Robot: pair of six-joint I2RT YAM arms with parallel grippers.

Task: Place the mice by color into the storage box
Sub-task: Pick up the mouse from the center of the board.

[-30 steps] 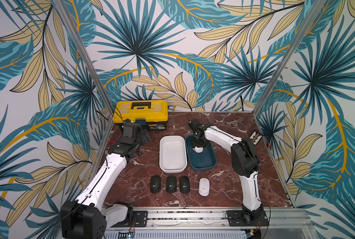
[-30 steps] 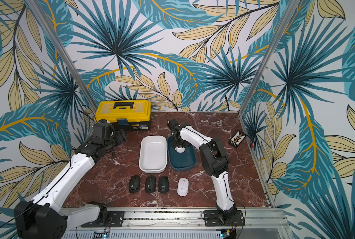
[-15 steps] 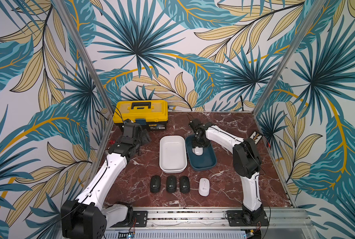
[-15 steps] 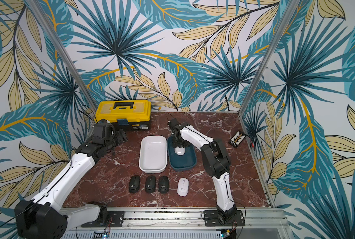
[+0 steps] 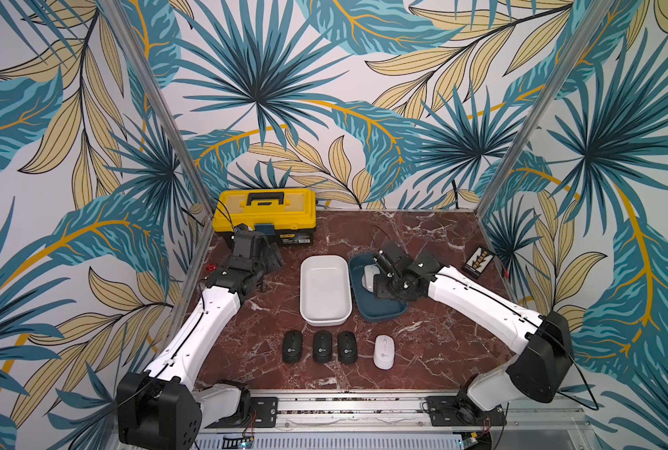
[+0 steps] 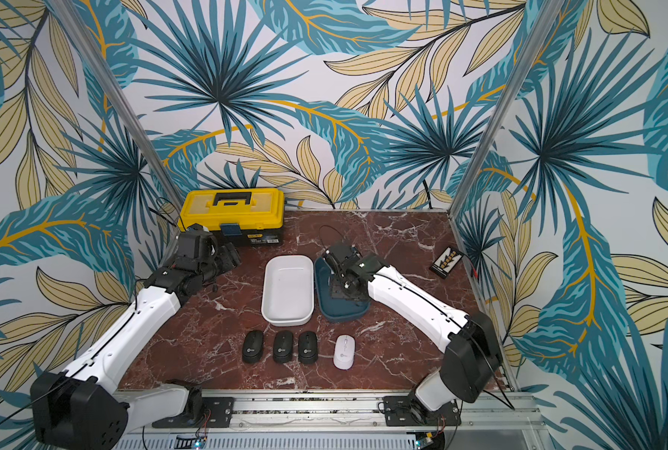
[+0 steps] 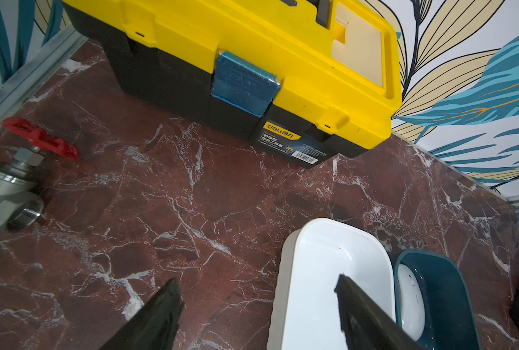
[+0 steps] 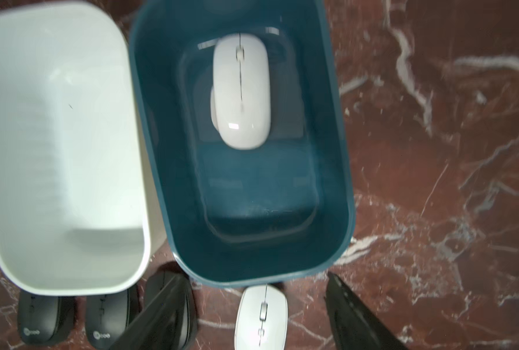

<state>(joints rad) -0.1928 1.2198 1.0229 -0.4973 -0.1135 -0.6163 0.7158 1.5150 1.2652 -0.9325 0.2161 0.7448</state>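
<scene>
Yellow toolbox (image 5: 268,212) sits far left, and the left gripper (image 7: 256,280) hovers near its front, jaws apart on nothing. Next comes the white bin (image 5: 324,260) (bare inside). Just beside it is the teal bin (image 5: 379,315), with a slim white mouse (image 8: 241,91) lying in its far half. Above that bin hangs the right gripper (image 8: 253,277), jaws apart and empty. Nearer the front of the marble table (image 5: 433,343), three black mice (image 5: 322,346) sit in a row, with a second white mouse (image 5: 383,352) beside them.
</scene>
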